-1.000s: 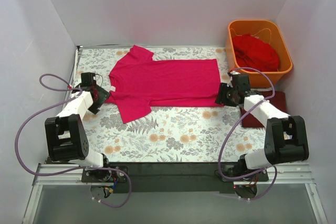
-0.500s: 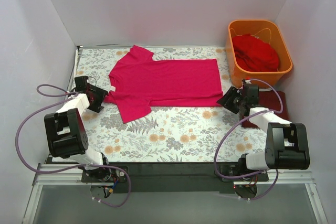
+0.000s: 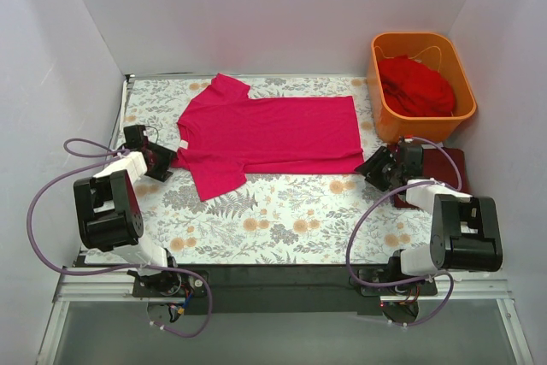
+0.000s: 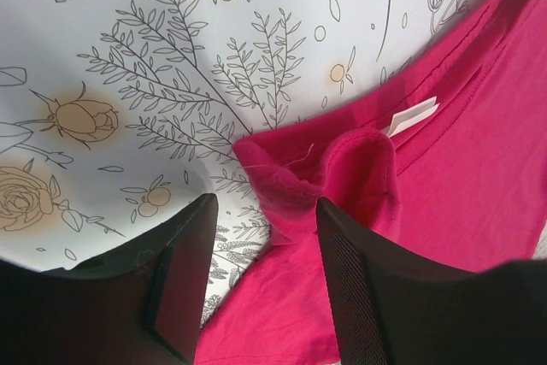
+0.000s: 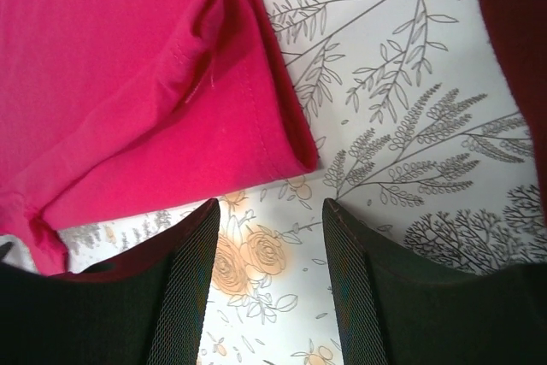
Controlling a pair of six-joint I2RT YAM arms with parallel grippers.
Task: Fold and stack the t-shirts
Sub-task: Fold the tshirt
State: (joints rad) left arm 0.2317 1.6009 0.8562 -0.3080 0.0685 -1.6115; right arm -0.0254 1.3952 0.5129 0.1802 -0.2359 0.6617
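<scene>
A magenta-pink t-shirt (image 3: 269, 130) lies spread flat on the floral cloth, collar to the left and hem to the right. My left gripper (image 3: 162, 160) is open at the collar side. In the left wrist view (image 4: 265, 279) a bunched fold of the pink shirt (image 4: 342, 168) and its white label (image 4: 410, 115) lie just ahead, with pink fabric between the jaws. My right gripper (image 3: 378, 166) is open and empty just off the hem's near corner (image 5: 291, 151). A scarlet shirt (image 3: 416, 83) lies bundled in the tub. A dark maroon shirt (image 3: 444, 164) lies partly under my right arm.
The orange tub (image 3: 466, 104) stands at the back right. The grey floral cloth (image 3: 291, 211) covers the table. White walls close in the left, back and right sides. The maroon fabric shows at the right edge of the right wrist view (image 5: 517, 40).
Both arms have lowered slightly toward the table. My right gripper is still open beside the shirt's hem corner. The shirt lies as before.
</scene>
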